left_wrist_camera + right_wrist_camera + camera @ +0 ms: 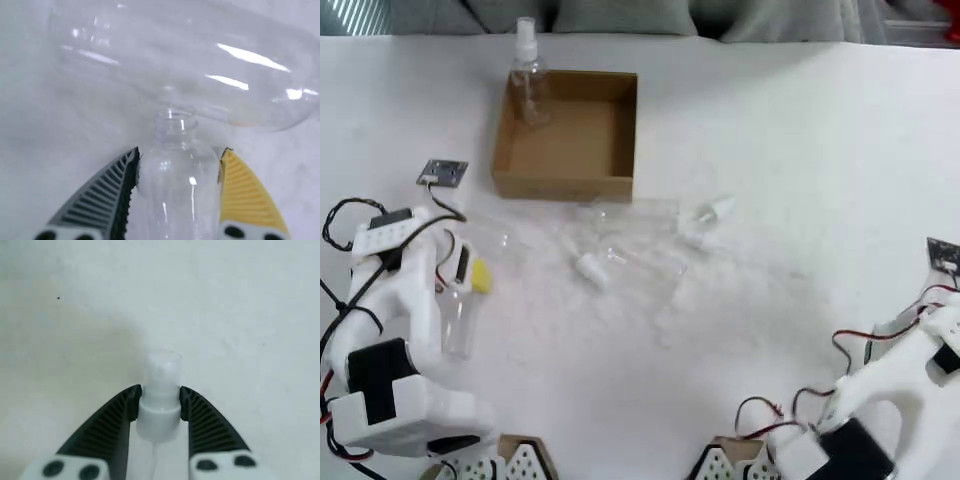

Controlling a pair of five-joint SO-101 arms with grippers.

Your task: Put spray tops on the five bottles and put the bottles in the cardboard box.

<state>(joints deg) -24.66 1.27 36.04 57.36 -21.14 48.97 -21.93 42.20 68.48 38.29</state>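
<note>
Between the grey and yellow ribbed fingers of the left gripper sits a small clear plastic bottle, pinched across its shoulder. Its long axis runs straight out along the gripper's reach. The open neck points away from the wrist and comes close to a second clear bottle, which lies crosswise on the white table.

At the opposite side of the table, the right gripper is clamped on a white plastic spray top, black fingers gripping the collar. The nozzle end points away from the wrist, and a thin tube seems to trail back between the fingers.

From the high view the two arms are well apart. Loose clear bottles lie between them in front of the brown cardboard box, where one capped bottle already stands in a far corner.

The joining move likely turns on bringing neck and top face to face on one axis. The spray top's tube end would have to be turned towards the open neck, and the crosswise bottle crowds that neck.
</note>
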